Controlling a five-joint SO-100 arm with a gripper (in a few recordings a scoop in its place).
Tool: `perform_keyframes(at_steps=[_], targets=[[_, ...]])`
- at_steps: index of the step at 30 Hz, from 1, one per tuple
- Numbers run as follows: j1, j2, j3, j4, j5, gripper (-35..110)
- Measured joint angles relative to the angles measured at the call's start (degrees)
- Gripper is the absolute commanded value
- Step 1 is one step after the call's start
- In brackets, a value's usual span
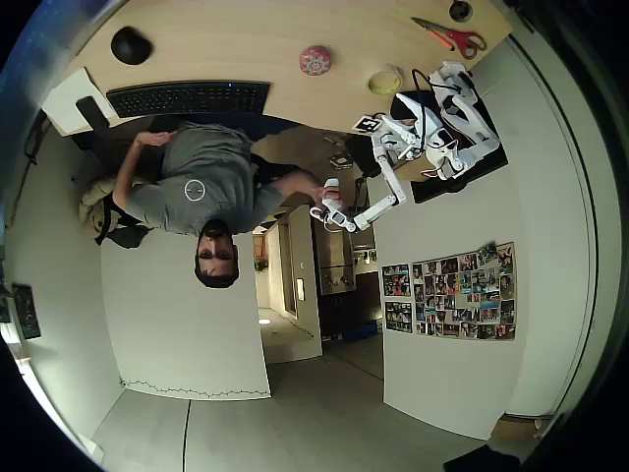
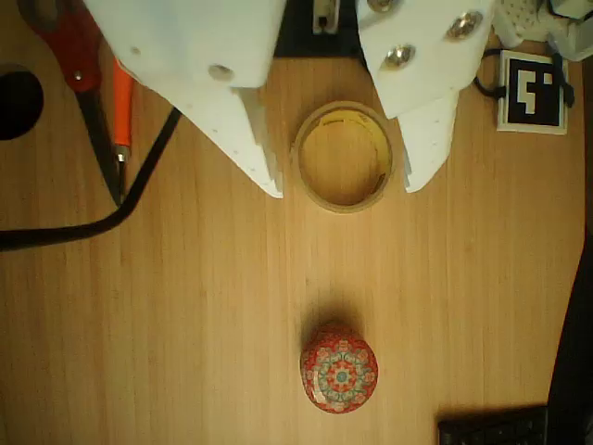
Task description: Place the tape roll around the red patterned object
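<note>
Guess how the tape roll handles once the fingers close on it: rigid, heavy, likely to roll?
The tape roll is a thin-walled hollow ring, so probably light, and it may flex slightly under a squeeze. It lies flat on the wooden table, so it should slide rather than roll when nudged. The gripper is open with fingers on both sides, so pinching across the outside looks feasible.

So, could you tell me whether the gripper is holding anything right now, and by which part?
Nothing is held. In the wrist view the gripper is open, its fingers either side of the tape roll with gaps showing; the roll lies flat on the table.
</note>
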State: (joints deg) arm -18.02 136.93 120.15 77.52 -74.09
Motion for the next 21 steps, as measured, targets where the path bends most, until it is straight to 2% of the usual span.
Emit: perform_keyframes(at_steps=[3,6,9,16,21], targets=[[-3.2,-3.1,-2.4,-3.6,-2.0,29],[-15.1,-20.3,-13.2,-14.2,-3.3,29],[-19.1,-34.7,-14.9,-15.9,-4.3,29],[-19.7,-38.1,-17.4,-16.5,-4.6,29],[-19.5,-35.5,-10.5,-17.1,-3.6,30]])
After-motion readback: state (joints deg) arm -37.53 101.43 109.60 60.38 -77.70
